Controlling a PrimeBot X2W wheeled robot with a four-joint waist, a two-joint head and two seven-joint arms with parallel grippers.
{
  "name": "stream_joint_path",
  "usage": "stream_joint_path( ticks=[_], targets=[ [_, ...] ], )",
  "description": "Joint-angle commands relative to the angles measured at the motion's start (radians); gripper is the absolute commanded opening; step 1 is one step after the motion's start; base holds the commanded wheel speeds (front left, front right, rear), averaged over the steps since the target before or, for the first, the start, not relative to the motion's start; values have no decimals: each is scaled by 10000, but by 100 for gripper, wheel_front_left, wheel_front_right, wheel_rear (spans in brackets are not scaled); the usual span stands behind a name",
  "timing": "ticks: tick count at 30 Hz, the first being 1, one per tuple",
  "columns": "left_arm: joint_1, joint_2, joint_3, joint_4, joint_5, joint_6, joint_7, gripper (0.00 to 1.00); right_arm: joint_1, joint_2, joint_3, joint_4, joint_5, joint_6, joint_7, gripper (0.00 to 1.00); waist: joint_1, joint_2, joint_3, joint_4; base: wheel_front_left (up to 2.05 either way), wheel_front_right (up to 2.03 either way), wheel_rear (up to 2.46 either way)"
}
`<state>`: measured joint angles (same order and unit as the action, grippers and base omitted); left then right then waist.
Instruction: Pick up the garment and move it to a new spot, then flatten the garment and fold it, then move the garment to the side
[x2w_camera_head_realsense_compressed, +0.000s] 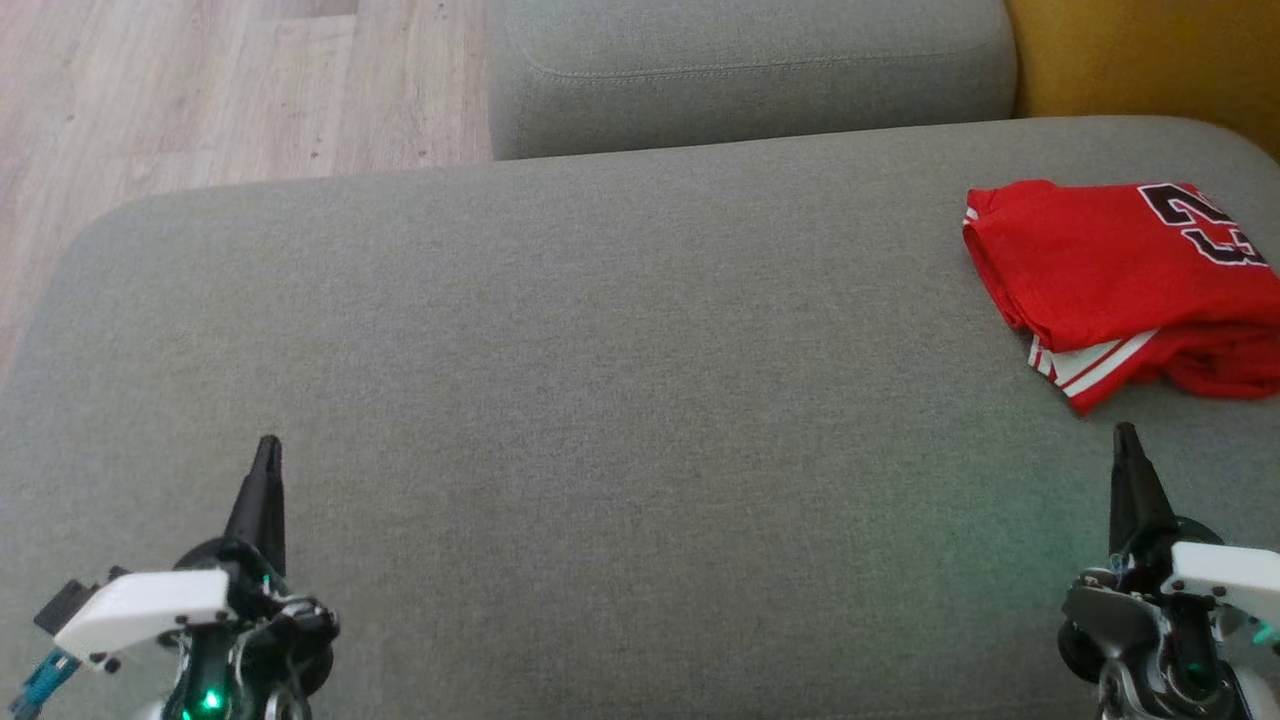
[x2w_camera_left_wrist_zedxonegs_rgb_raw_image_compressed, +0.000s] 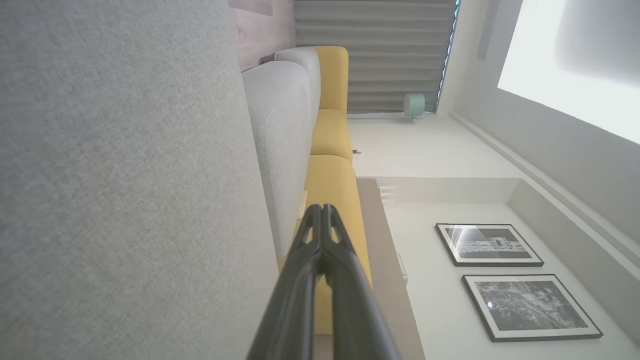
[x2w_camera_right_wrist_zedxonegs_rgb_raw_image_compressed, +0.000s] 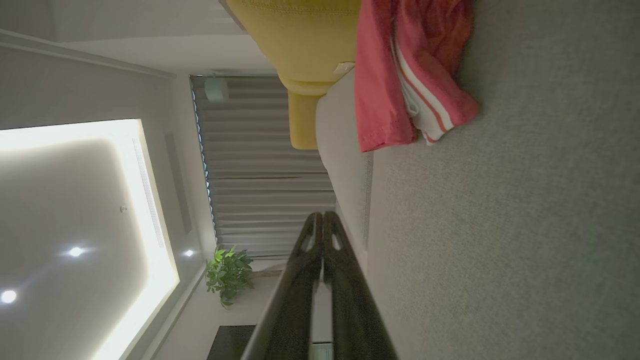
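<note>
A broad grey fabric sofa seat (x2w_camera_head_realsense_compressed: 600, 350) is stretching across the head view, with the folded red jersey (x2w_camera_head_realsense_compressed: 1110, 270), white-striped and black-numbered, lying at its far right edge. The left gripper (x2w_camera_head_realsense_compressed: 268, 447) and right gripper (x2w_camera_head_realsense_compressed: 1126, 434) are hovering nearer, fingers pressed together on nothing, the right one near the jersey.

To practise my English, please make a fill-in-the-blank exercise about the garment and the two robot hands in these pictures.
1. The garment on the grey cushion is ____ in colour.
2. Of the left hand and the right hand, the garment lies nearer the ____ one.
3. Both hands are ____ and hold nothing.

Missing words: red; right; shut.
</note>
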<state>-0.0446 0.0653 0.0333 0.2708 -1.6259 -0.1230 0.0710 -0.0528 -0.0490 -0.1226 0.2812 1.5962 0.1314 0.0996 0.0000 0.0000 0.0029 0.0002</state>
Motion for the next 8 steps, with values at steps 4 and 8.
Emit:
stream_joint_path(
  ticks=[4, 8],
  targets=[
    [-602, 131, 415, -275, -151, -77, 109, 0, -545, -64, 153, -368, 177, -7, 84, 0, 0, 0, 2, -2, 0, 0, 0],
    [-603, 118, 434, -274, -136, -77, 123, 0, -545, -61, 148, -368, 173, -7, 88, 0, 0, 0, 2, -2, 0, 0, 0]
  ],
)
